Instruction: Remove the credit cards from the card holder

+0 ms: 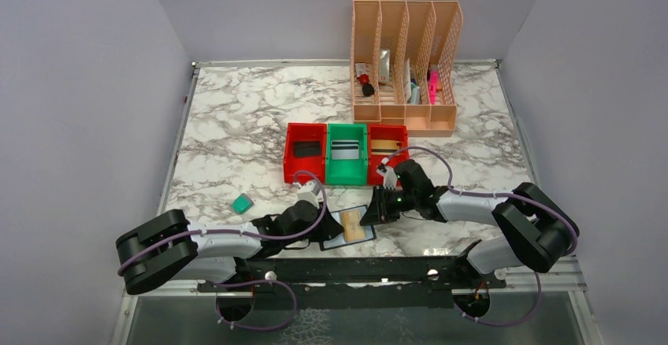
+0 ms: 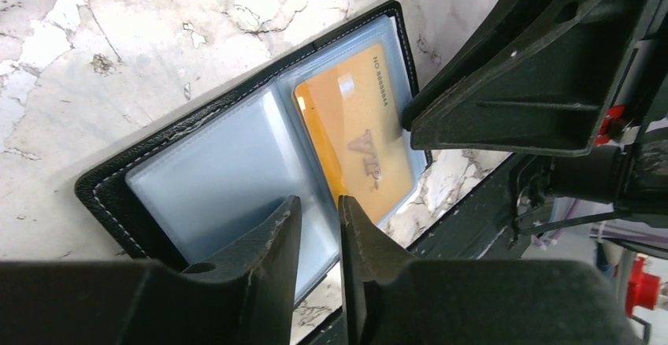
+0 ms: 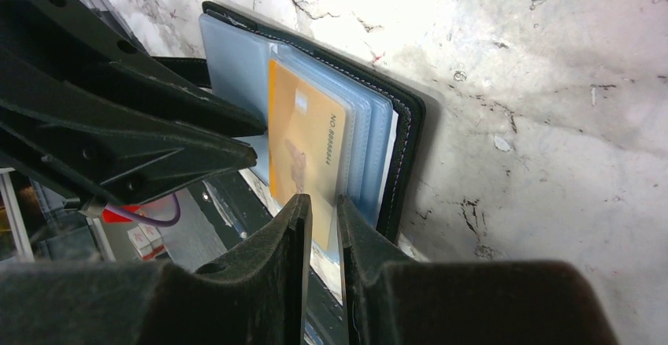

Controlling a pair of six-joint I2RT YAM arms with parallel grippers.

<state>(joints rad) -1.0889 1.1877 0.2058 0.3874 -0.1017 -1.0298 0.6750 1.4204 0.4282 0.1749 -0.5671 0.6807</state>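
The black card holder (image 1: 335,242) lies open on the marble near the front edge, blue-grey sleeves up (image 2: 213,179). An orange card (image 2: 354,132) sits at its right half and also shows in the right wrist view (image 3: 303,136). My left gripper (image 2: 319,207) is nearly closed astride the sleeves' middle fold at the holder's near edge (image 1: 329,231). My right gripper (image 3: 324,203) is nearly closed at the orange card's outer edge. Its tip shows in the left wrist view (image 2: 410,120) and from above (image 1: 369,215).
Three bins stand behind the holder: red (image 1: 305,152), green (image 1: 347,153) with a card inside, and red (image 1: 387,146) with a card inside. A peach file organizer (image 1: 406,65) stands at the back. A small teal object (image 1: 242,202) lies to the left.
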